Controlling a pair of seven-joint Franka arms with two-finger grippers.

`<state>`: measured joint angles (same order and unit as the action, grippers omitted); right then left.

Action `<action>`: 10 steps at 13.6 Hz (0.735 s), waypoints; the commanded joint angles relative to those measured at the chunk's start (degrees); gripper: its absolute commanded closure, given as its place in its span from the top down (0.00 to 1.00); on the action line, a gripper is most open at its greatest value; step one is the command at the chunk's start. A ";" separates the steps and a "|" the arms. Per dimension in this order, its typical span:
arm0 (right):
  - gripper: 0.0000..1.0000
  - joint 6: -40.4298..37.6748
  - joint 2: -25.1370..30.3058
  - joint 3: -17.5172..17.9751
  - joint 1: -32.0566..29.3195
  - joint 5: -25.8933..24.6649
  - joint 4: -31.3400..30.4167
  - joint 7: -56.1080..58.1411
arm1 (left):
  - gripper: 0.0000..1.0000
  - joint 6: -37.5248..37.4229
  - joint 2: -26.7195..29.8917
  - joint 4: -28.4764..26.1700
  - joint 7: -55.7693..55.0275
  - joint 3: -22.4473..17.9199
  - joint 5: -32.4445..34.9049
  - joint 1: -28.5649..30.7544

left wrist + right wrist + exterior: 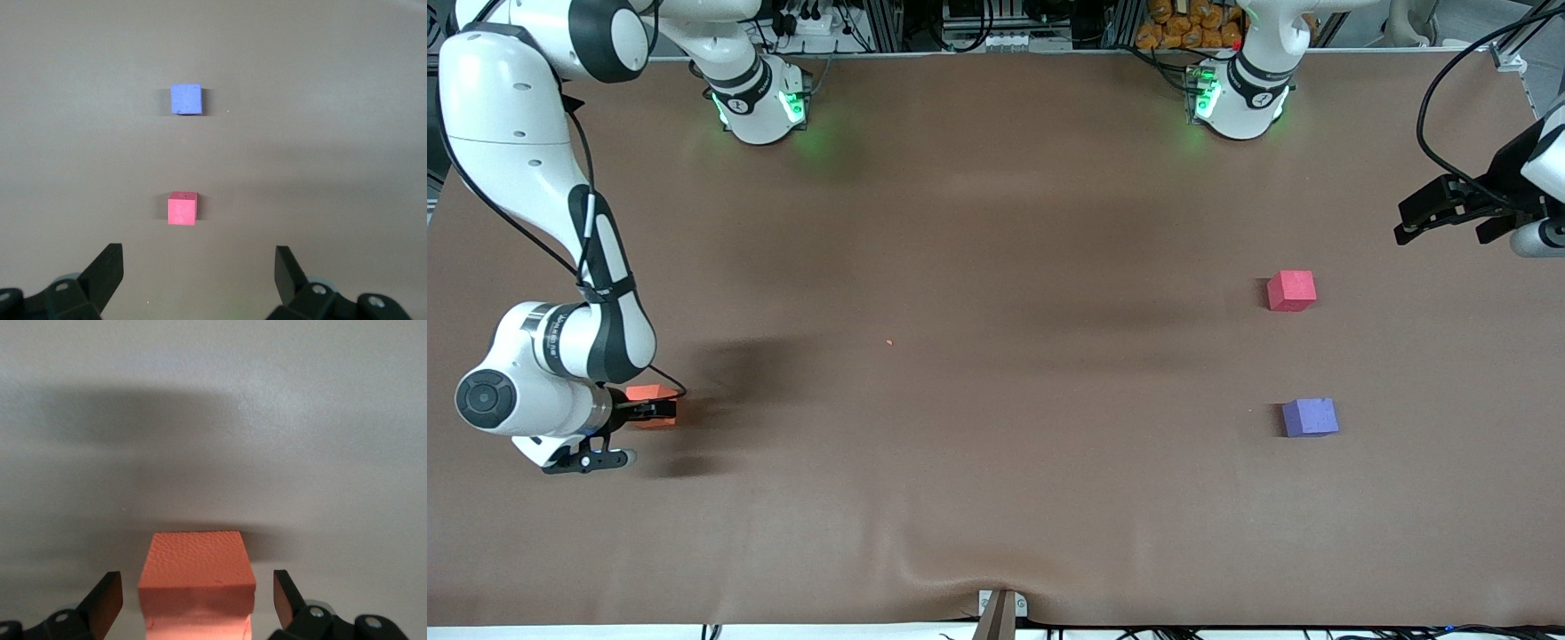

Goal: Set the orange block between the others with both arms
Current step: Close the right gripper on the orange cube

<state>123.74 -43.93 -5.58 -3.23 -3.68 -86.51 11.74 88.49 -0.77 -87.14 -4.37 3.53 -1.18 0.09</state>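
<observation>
From the front view, my right gripper (660, 410) sits low over the worktop (996, 444) at the right arm's end, with the orange block (649, 394) between its jaws. The jaws stand wide open on either side of the block and I see no squeeze on it; whether a pad touches a face I cannot tell. The block rests on the worktop. It is a cube, so it has no long axis; its faces lie roughly square to the worktop's edges. My left gripper (1449, 218) hangs in the air at the left arm's end, waiting, jaws wide open and holding nothing. The pinkish-red cube (1291, 291) and the purple-blue cube (1310, 417) sit on the worktop toward the left arm's end, well apart from each other, the purple-blue one nearer the front camera. A tiny orange speck (889, 342) lies near the middle of the worktop. I can read no writing on any block.

In the left wrist view, my left gripper's (199, 267) jaws are spread wide, empty, with the pinkish-red cube (182, 208) and the purple-blue cube (185, 99) lined up one past the other, a bare gap between them.

In the right wrist view, my right gripper's (198, 590) jaws are spread wide with the orange block (197, 577) sitting squarely between them, a sliver of gap visible on each side. Its top face has a fine pebbled texture.
</observation>
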 commanded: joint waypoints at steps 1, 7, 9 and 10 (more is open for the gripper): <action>1.00 -0.43 -0.02 0.31 -0.20 -2.29 -0.24 0.30 | 1.00 -0.51 -0.55 1.28 1.21 0.25 -1.02 0.35; 0.87 -0.17 -0.02 0.39 -0.20 -2.30 -1.20 -0.85 | 1.00 -0.60 -0.46 1.28 1.21 0.25 -1.02 0.35; 0.65 -0.16 -0.02 0.39 0.24 -2.30 -1.20 -1.02 | 1.00 -0.60 -0.46 1.19 1.21 0.25 -0.93 0.44; 0.47 -0.34 -0.02 0.39 0.33 -2.30 -1.20 -2.15 | 1.00 -0.69 -0.37 1.19 1.21 0.25 -0.93 0.44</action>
<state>123.42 -44.01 -5.53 -3.14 -4.84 -87.60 11.52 88.49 -0.77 -87.13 -4.37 3.60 -1.18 0.05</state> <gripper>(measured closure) 0.278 0.000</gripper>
